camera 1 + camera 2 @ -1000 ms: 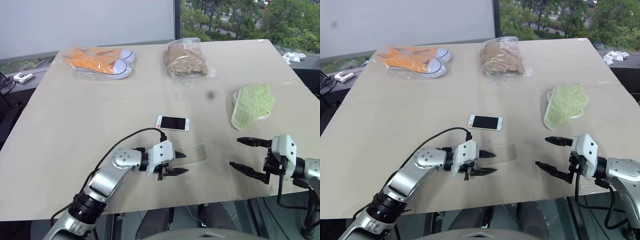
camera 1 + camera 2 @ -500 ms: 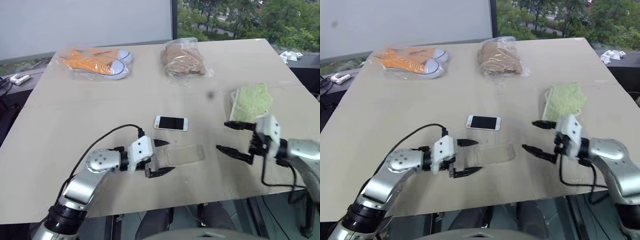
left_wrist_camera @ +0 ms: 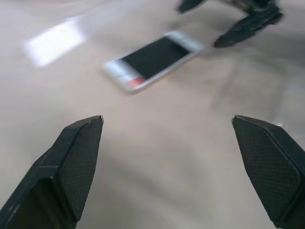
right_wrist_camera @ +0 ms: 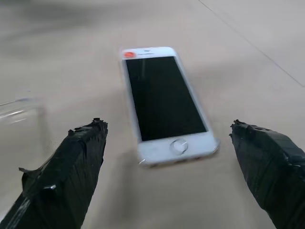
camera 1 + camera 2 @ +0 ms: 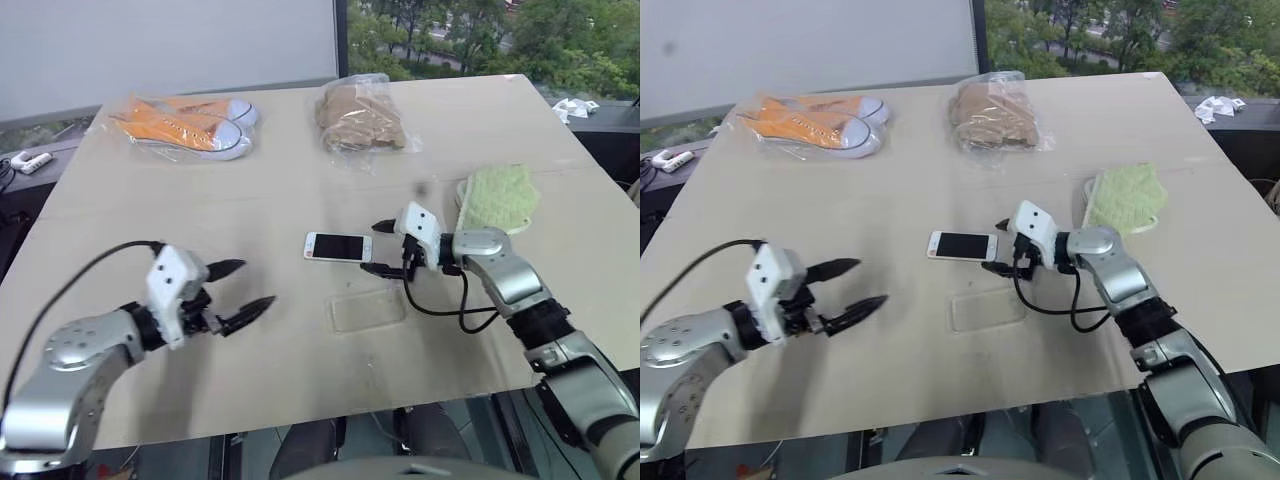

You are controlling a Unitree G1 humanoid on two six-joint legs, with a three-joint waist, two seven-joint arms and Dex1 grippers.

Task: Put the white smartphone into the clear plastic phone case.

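The white smartphone (image 5: 338,246) lies flat, screen up, in the middle of the table. The clear plastic phone case (image 5: 367,311) rests just in front of it, slightly to the right, and holds nothing. My right gripper (image 5: 372,248) is open at the phone's right end, one finger on each side of it, pointing left. In the right wrist view the smartphone (image 4: 164,102) lies just ahead of the spread fingers (image 4: 81,157). My left gripper (image 5: 255,283) is open, empty, well left of the case. In the left wrist view the smartphone (image 3: 151,59) lies ahead.
Orange shoes in a clear bag (image 5: 185,122) lie at the back left. A bagged brown item (image 5: 360,118) sits at the back centre, and a green cloth (image 5: 497,198) lies behind my right arm. The table's front edge (image 5: 300,425) is near.
My left gripper has pulled away leftward from the case and opened wider. My right gripper has swung left and forward, from the table's right side to the phone's right end.
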